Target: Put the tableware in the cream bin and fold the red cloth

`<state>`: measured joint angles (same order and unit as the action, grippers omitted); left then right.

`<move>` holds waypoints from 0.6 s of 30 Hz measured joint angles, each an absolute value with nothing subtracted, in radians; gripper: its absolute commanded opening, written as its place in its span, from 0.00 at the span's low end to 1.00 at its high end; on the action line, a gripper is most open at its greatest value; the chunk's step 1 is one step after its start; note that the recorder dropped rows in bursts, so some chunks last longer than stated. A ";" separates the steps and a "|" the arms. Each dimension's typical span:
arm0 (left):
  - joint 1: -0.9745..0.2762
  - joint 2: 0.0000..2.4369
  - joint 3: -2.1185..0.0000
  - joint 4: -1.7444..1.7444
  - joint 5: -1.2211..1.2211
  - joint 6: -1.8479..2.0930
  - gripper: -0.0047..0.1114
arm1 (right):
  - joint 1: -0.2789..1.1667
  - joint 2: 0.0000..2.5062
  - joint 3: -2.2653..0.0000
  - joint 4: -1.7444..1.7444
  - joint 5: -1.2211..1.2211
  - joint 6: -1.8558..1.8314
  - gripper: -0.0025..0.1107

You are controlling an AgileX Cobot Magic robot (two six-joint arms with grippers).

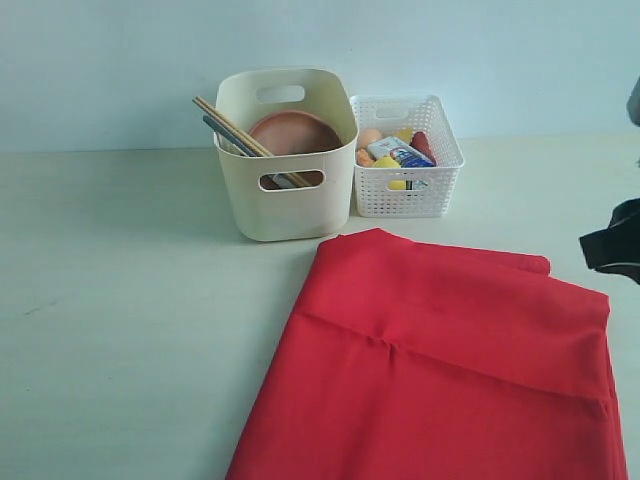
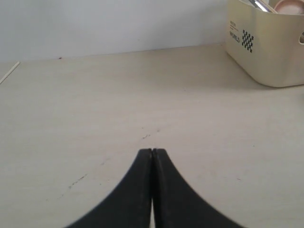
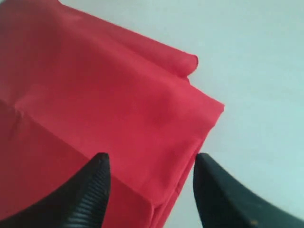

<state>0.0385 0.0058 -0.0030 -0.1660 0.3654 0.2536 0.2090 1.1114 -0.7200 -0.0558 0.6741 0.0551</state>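
Right jaws open over the red cloth's [image 3: 118, 104] layered edge, left jaws closed empty; likely risk: pinching one layer only, dragging the fold askew.

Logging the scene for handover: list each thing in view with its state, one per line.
Cream bin: upright, partly filled.
Plate: leaning inside the bin.
Chopsticks: in the bin, ends poking over its rim.
White basket: upright, full.
Red cloth: folded over in layers, flat on the table.
Left end effector: shut, empty.
Right end effector: open, over the cloth's edge.
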 measured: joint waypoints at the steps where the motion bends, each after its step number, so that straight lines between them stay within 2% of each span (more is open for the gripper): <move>1: 0.038 0.006 -0.003 -0.166 0.365 0.254 0.04 | 0.203 1.143 -0.720 -0.061 0.674 0.068 0.49; 10: 0.038 0.006 -0.003 -0.166 0.365 0.254 0.04 | 0.082 1.418 -0.757 0.007 0.703 0.054 0.56; 18: 0.038 0.006 -0.003 -0.166 0.365 0.254 0.04 | -0.069 1.610 -0.767 0.371 0.675 -0.250 0.56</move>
<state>0.0385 0.0058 -0.0030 -0.1660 0.3654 0.2536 -0.0695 1.6099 -0.7674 0.3706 0.6755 -0.2495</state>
